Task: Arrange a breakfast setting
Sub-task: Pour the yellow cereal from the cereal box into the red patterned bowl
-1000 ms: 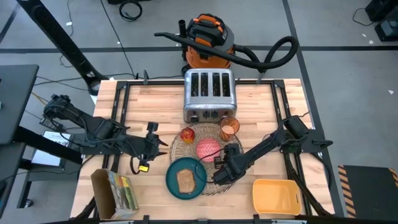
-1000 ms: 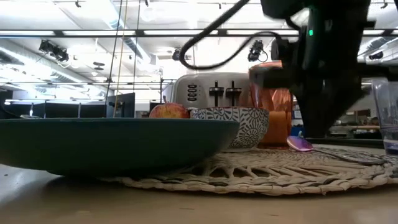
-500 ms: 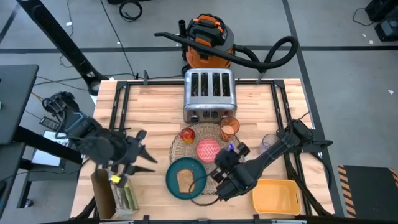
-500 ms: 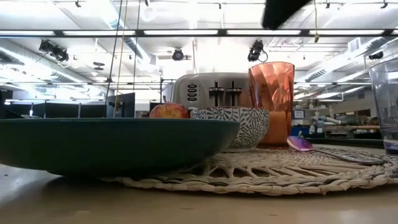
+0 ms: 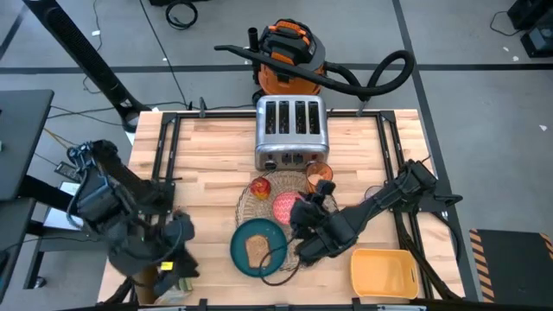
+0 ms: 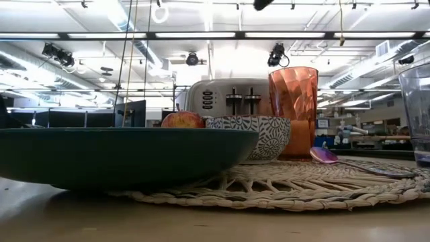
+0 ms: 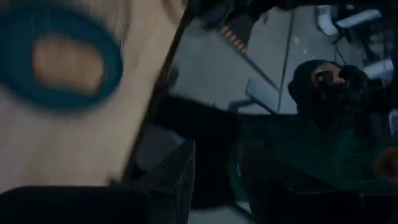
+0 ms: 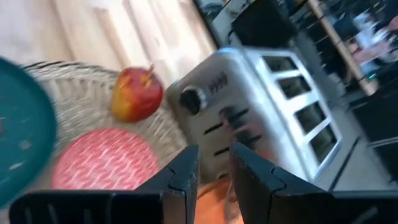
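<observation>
Left arm: folded back at the near-left tabletop [image 5: 207, 147] corner, left end effector [image 5: 177, 231] pointed toward the near edge; its fingers are parted slightly, nothing between them. Placemat [image 5: 251, 197]: centre, carrying plate [image 5: 244, 235] with toast [image 5: 257, 250] near, apple [image 5: 260, 186], bowl [image 5: 288, 207], cup [image 5: 319, 175]. Right arm: stretched in high from the right, right end effector [image 5: 304, 207] raised over the bowl, fingers narrowly apart, empty. Toaster [image 5: 290, 130]: far centre. Yellow tray [image 5: 383, 272]: near right.

A round woven placemat [image 5: 259, 194] is laid flat before the toaster [image 5: 290, 131]. On it are set a red-yellow apple [image 5: 260, 187], pink bowl [image 5: 285, 207], orange cup [image 5: 318, 176] and teal plate [image 5: 241, 249] bearing toast [image 5: 257, 250].
</observation>
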